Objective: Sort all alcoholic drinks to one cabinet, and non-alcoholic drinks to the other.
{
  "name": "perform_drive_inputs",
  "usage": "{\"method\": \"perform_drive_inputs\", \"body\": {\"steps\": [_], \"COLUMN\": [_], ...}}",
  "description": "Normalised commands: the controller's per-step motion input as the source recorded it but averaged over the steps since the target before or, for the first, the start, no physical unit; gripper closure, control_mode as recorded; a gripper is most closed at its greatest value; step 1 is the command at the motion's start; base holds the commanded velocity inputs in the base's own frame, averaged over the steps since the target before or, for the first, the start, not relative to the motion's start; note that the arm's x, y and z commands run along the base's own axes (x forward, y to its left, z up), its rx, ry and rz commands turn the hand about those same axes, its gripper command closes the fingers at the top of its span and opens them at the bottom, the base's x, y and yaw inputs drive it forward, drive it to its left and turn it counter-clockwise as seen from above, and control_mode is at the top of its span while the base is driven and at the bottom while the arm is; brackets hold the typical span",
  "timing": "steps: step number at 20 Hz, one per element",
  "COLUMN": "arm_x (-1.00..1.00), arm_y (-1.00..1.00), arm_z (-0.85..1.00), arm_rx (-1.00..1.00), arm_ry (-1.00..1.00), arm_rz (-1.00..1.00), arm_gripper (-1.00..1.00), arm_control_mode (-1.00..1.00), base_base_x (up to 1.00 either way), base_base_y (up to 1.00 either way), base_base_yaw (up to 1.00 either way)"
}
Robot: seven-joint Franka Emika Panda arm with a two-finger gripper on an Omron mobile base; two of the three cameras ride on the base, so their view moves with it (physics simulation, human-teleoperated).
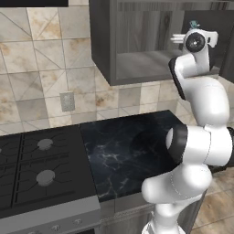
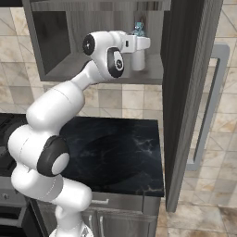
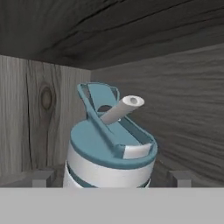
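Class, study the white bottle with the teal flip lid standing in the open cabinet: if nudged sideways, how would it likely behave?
The white bottle stands upright, so it would probably slide before tipping. Its round body would likely roll if toppled. The raised spout looks snaggable.

Bottle [image 3: 109, 148] stands deep in cabinet [image 1: 103, 50] corner; walls crowd it behind and right. Shelf frontward lies free. Door [image 2: 185, 92] flanks right.

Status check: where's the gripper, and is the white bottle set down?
Gripper open inside cabinet, fingers either side of white teal-lidded bottle. Bottle upright on cabinet shelf, not gripped. Cabinet door swung open, nothing blocking.
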Motion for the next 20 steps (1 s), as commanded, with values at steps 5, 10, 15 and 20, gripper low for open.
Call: {"method": "perform_drive_inputs", "body": {"steps": [5,10,15,20], "arm_x": [0.06,0.0,-0.09,-0.43], "arm_y": [0.0,0.0,0.0,0.0], "arm_z": [0.01,0.06,0.06,0.0], "arm_rx": [0.0,0.0,0.01,0.05], "arm_ry": [-0.01,-0.01,-0.01,0.02], "arm_rz": [0.0,0.0,0.0,0.0], "arm_gripper": [-1.0,-1.0,-1.0,-1.0], "arm_control_mode": [-1.0,-1.0,-1.0,-1.0], "base_base_x": [0.0,0.0,0.0,0.0], "base_base_y": [0.0,0.0,0.0,0.0], "base_base_yaw": [0.0,0.0,0.0,0.0]}}
